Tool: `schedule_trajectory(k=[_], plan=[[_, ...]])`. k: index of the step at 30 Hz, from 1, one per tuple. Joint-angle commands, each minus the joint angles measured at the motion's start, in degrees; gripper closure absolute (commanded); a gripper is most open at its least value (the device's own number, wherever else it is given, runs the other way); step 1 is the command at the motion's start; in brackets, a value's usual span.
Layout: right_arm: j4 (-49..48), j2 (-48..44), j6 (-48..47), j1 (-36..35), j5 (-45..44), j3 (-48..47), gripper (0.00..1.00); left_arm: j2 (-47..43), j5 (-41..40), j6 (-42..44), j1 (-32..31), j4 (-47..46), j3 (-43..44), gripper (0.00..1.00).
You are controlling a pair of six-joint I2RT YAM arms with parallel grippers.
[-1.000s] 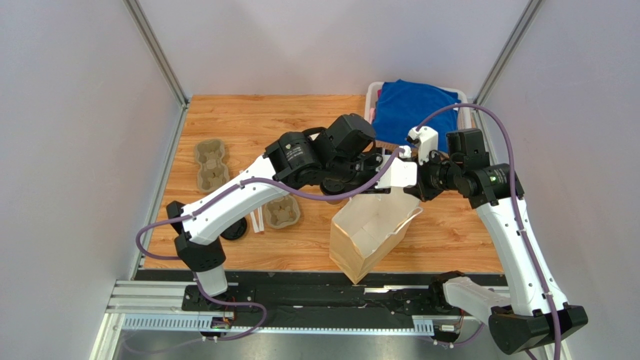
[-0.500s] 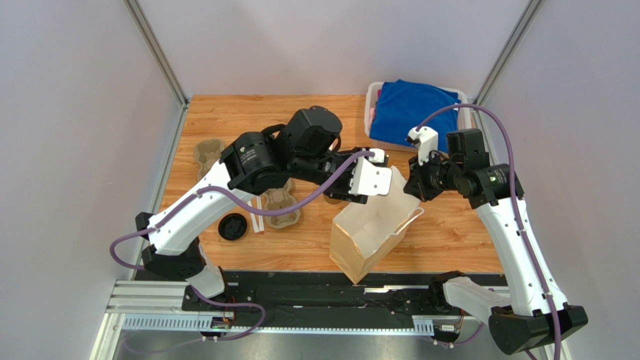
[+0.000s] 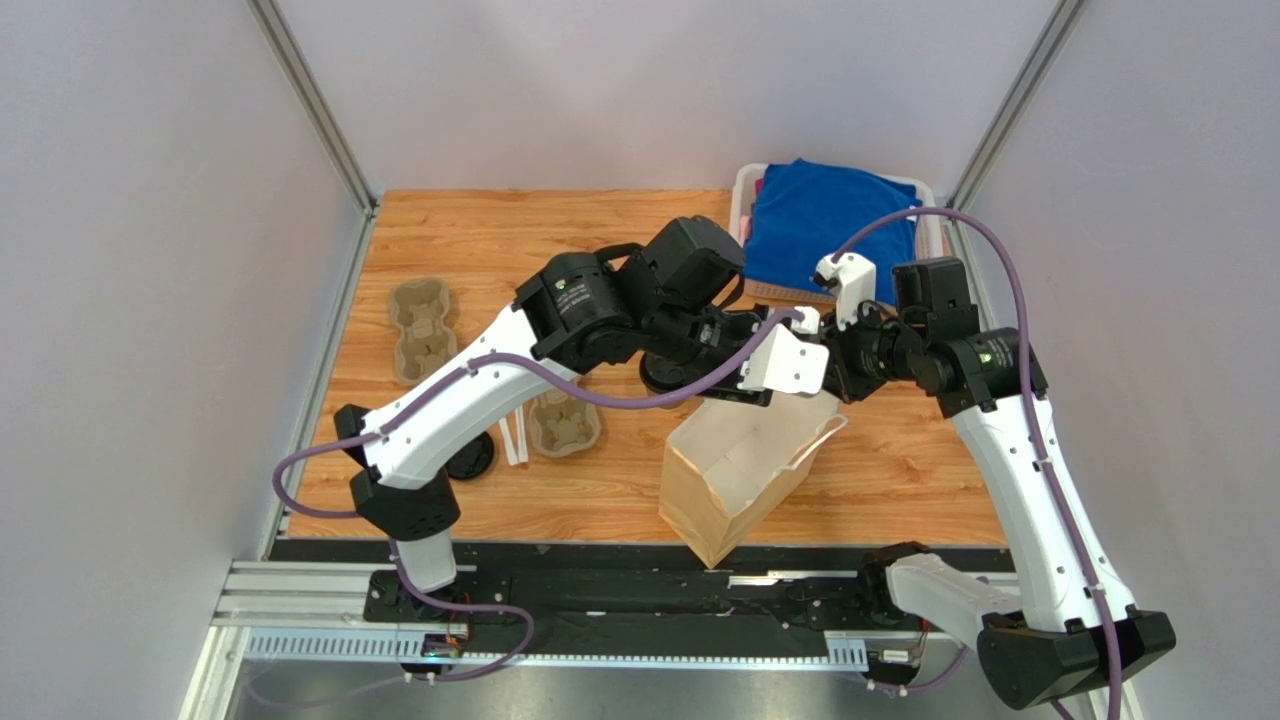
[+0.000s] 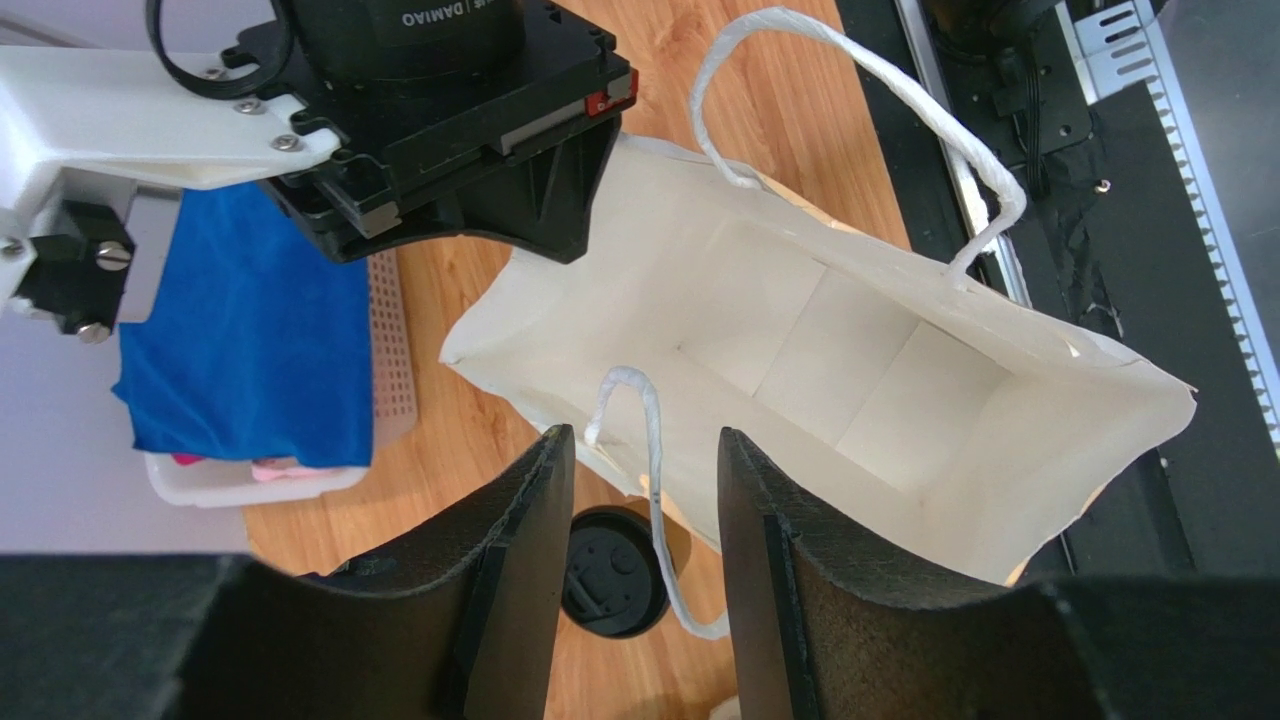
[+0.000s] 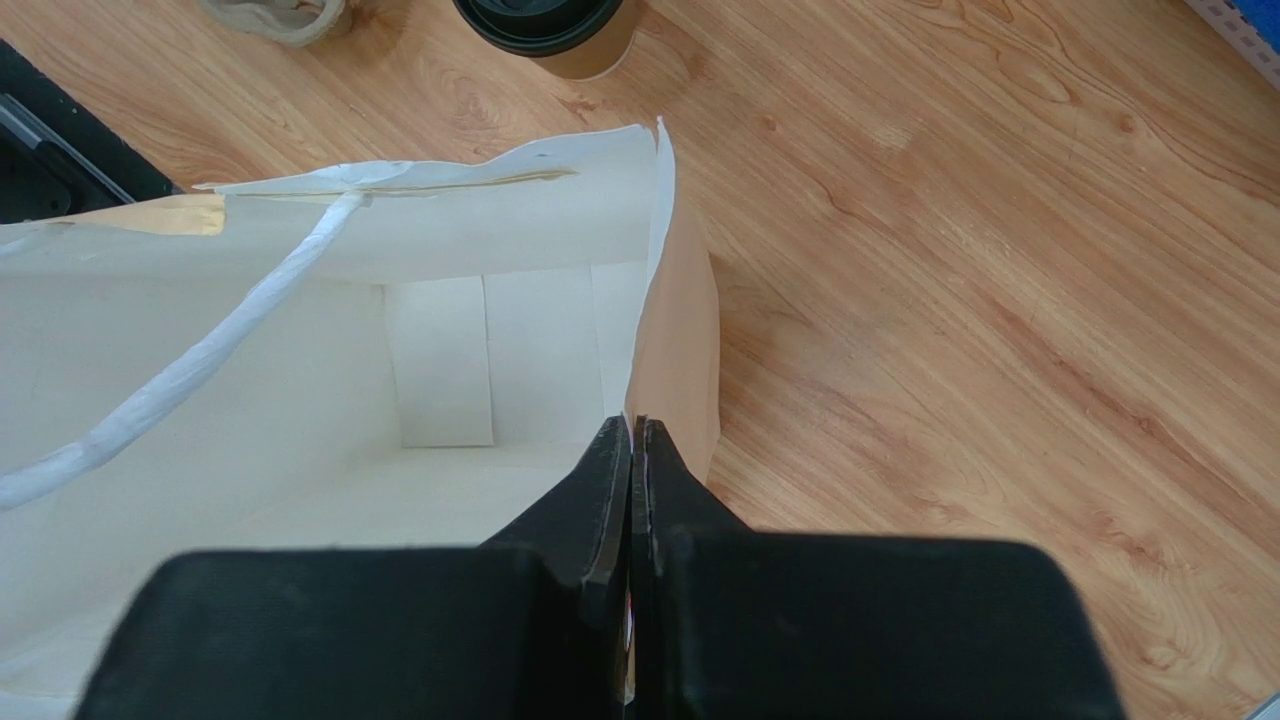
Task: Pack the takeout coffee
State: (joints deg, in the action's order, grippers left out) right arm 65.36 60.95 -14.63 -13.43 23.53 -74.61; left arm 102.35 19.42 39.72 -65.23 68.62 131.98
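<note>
The left gripper is held with its jaws partly apart and nothing gripped, poised over one rim of the open paper bag. The right gripper is closed tight on the bag's upper edge at the adjoining short side, so that the mouth is kept spread. The takeout coffee, with its black lid on, is seen upright on the wooden table just outside the bag's wall, below the left gripper's fingers.
</note>
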Motion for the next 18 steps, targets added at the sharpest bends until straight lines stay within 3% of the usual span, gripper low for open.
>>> schedule_trajectory(k=[1, 4, 10, 14, 18], plan=[[-1.29, -0.39, -0.66, -0.19, 0.29, 0.43, 1.0, 1.19, 0.97, -1.14, -0.16, 0.46, 3.28, 0.52], [-1.47, -0.65, -0.92, -0.28, 0.11, 0.52, 1.0, 1.8, 0.36, -1.23, -0.25, 0.29, 3.28, 0.6], [-1.82, -1.18, -0.92, -0.19, -0.06, 1.22, 1.0, 1.19, -1.92, -1.05, -0.07, -0.5, 1.0, 1.0], [-2.26, -1.45, -1.1, -0.1, -0.32, 1.66, 1.0, -2.4, -2.64, -3.68, 2.64, -4.28, -4.09, 1.0], [-2.96, -1.8, -1.01, -0.19, -0.33, 2.36, 1.0, -4.08, -0.53, -13.49, 7.74, -7.27, -6.64, 1.0]])
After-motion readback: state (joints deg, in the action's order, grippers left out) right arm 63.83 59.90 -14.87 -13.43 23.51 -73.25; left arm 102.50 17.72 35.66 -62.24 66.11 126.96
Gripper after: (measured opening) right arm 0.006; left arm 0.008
